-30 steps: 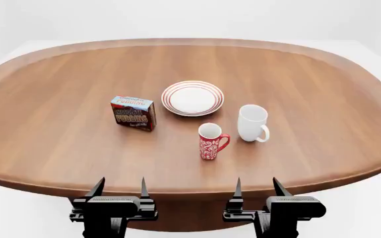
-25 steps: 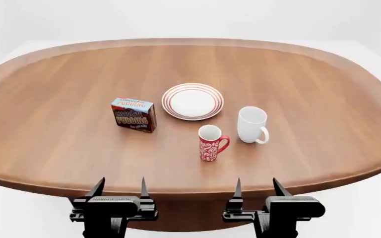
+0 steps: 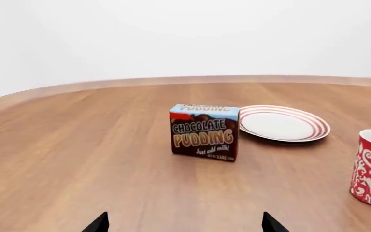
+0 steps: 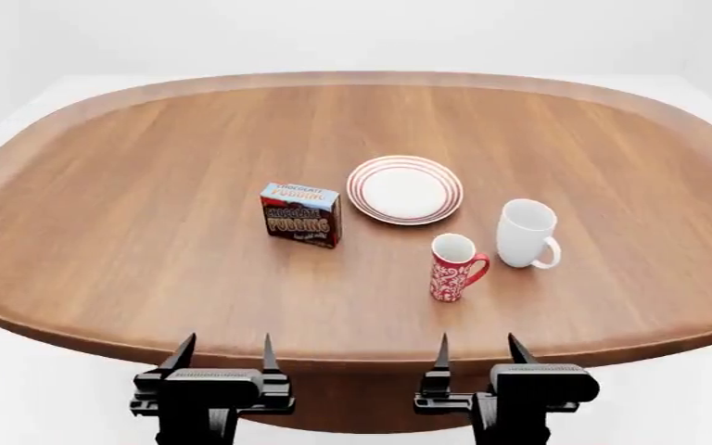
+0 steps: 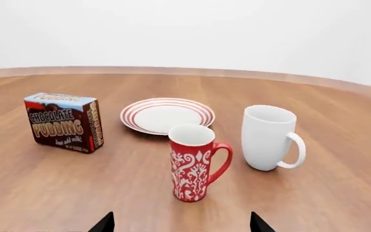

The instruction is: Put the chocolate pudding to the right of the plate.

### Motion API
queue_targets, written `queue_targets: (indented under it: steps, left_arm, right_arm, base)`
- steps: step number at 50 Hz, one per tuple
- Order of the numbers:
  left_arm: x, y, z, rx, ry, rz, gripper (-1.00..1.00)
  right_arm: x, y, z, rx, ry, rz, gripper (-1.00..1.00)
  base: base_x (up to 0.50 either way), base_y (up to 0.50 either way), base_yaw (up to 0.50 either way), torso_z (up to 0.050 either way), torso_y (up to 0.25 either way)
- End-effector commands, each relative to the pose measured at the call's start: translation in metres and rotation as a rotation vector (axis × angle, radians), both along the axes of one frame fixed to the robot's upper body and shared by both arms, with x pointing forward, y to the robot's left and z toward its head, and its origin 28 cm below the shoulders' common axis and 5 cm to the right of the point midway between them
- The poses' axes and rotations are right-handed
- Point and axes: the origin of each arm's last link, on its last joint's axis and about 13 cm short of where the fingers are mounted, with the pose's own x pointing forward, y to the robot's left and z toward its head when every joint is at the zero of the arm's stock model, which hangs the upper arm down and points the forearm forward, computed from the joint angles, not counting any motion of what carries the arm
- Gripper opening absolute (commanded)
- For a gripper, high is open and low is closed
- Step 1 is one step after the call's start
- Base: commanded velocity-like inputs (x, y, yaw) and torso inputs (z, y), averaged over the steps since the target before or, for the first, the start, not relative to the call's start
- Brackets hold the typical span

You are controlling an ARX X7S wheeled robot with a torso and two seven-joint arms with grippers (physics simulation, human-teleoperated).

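Chocolate pudding is what we're here for, and it stands upright on the table, to the left of the plate and just beside it, so it's on the wrong side for now.

Starting nearest: the left gripper and the right gripper hang at the near edge of the table, off the wood and well short of everything. Jaws apart on both, nothing between them. That looks like a ready stance, with no reach begun.

A little farther in, the red patterned mug stands upright, near and right of the plate, handle to the right. Just beyond and to its right, the white mug, also upright, handle toward the near right. Those two crowd the ground right of the plate, which I'd call the awkward part: the carton needs a spot there without knocking either one.

Farther still, the pudding itself. The left wrist view has it square ahead, front label facing the arm, which would suit a left-arm pick. From the right wrist view it sits far left, past the red mug.

Farthest is the plate, flat and empty. Task not started, by my reading.
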Motion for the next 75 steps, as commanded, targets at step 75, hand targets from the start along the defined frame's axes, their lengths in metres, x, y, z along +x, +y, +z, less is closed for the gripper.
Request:
queue_targets:
  steps: [75]
  left_arm:
    - [0.039,0.01,0.109,0.066,-0.092,-0.013,1.0]
  right_arm:
    - [0.033,-0.011,0.119,-0.017,-0.081,0.107,1.0]
  base:
    - [0.29,0.0,0.0,0.0,0.0]
